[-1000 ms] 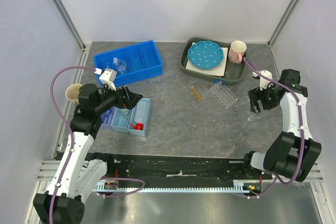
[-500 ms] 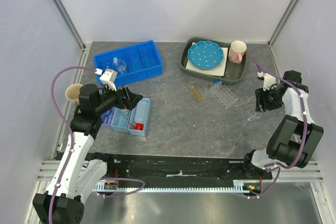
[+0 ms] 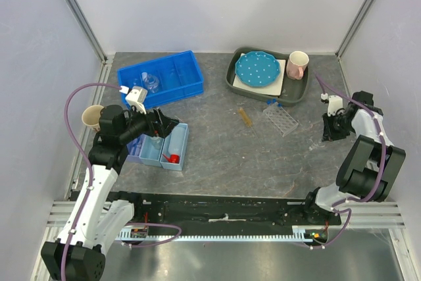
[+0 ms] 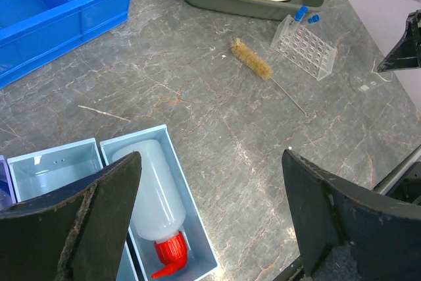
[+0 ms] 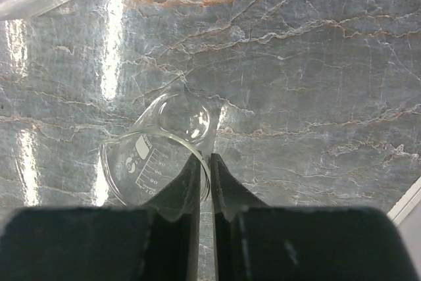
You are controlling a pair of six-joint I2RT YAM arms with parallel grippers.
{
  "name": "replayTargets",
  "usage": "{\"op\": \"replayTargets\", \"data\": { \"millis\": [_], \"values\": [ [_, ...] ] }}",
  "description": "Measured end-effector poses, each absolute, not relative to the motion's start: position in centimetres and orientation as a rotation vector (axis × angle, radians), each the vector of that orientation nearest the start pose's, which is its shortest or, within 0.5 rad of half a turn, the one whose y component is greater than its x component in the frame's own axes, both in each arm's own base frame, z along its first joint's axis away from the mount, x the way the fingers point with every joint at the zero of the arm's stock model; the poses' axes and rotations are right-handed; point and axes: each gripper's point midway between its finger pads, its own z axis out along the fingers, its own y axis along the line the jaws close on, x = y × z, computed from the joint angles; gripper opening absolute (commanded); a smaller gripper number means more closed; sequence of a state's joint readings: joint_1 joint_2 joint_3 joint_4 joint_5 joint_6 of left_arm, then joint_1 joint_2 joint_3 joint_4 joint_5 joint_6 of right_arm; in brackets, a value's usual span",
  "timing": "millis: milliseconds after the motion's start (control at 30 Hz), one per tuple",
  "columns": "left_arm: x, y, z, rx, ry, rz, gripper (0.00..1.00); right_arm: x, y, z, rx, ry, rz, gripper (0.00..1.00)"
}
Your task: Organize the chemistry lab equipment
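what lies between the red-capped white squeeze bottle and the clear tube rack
A tan bristle brush with a wire handle lies there, clearest in the left wrist view.

Grey marbled tabletop [image 3: 223,156]; pale walls [image 3: 217,4]; corner posts [image 3: 77,11], possibly aluminium.

The tabletop [image 5: 316,64] looked like glossy grey veined stone, the beaker [image 5: 141,156] clear shiny glass, the bin [image 4: 75,18] smooth blue plastic, the squeeze bottle [image 4: 154,192] milky plastic.
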State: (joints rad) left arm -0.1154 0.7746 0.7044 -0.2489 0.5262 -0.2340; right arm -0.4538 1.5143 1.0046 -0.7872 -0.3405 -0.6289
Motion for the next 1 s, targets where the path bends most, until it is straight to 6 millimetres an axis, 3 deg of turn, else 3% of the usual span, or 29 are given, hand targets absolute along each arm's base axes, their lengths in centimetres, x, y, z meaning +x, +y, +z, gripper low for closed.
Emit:
{"op": "replayTargets", "data": {
  "millis": [267,433,600,667,833,1000],
  "values": [
    [26.4,-13.2,23.1,0.270,1.899,-0.765,1.00,26.7,-8.5,7.2,-0.306,2.669,0.218,0.00],
    [26.6,-14.7,23.5,0.263,1.877,-0.894,1.00,27.0,-7.4,9.9,-0.312,2.579,0.203,0.00],
    [27.0,-17.2,22.6,0.175,1.942,-1.086,1.00,27.4,-5.5,12.5,-0.305,2.502,0.178,0.00],
    [26.2,-19.7,22.4,0.185,1.970,-1.160,1.00,27.8,-4.8,13.4,-0.301,2.473,0.161,0.00],
    [22.7,-28.4,23.2,0.241,2.008,-1.360,1.00,29.1,-2.7,15.2,-0.302,2.406,0.105,0.00],
    [23.3,-36.5,23.3,0.073,2.144,-1.375,0.99,29.6,-0.7,15.6,-0.303,2.374,0.100,0.00]
  ]
}}
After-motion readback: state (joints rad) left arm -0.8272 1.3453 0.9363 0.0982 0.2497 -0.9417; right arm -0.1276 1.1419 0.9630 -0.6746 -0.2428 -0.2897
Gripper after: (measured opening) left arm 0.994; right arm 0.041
